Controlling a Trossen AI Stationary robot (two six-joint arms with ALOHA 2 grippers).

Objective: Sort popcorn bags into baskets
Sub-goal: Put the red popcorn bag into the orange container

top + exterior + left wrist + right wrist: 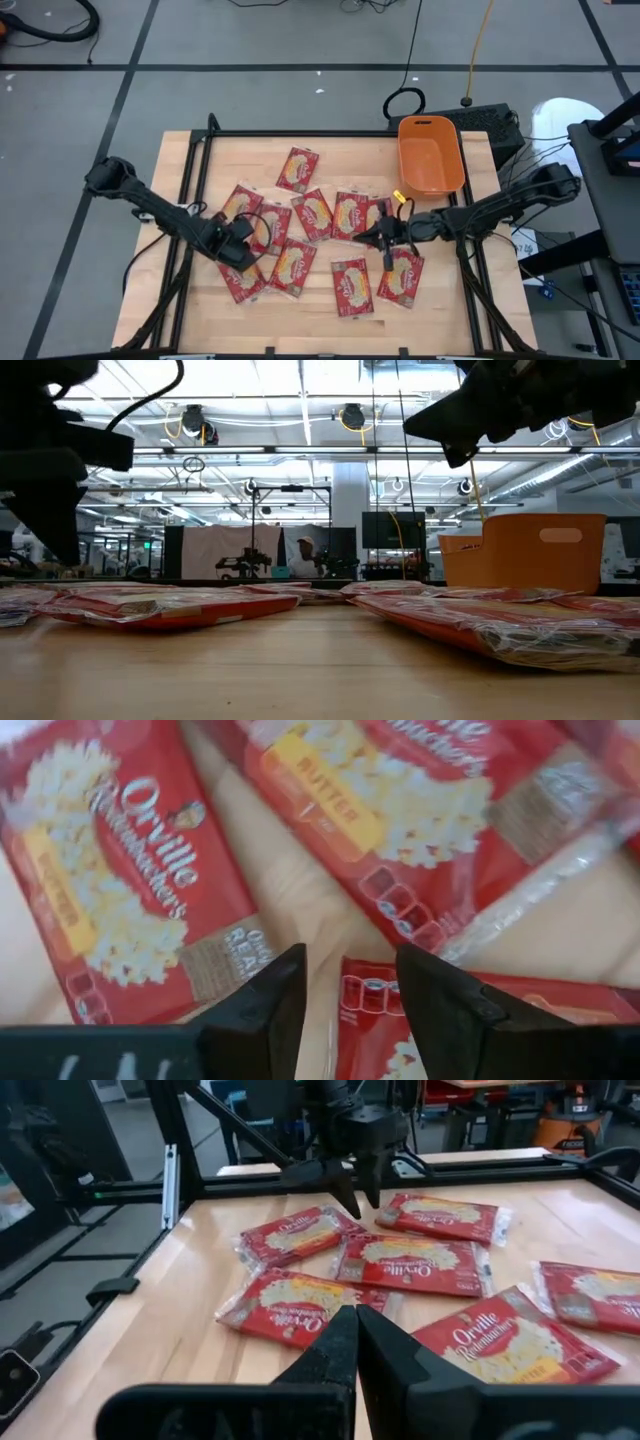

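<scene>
Arms reach inward over popcorn bags: left tool spread, right tool pressed together.

left gripper — fingers slightly parted, pointing down | right gripper — fingers closed together, empty
</scene>
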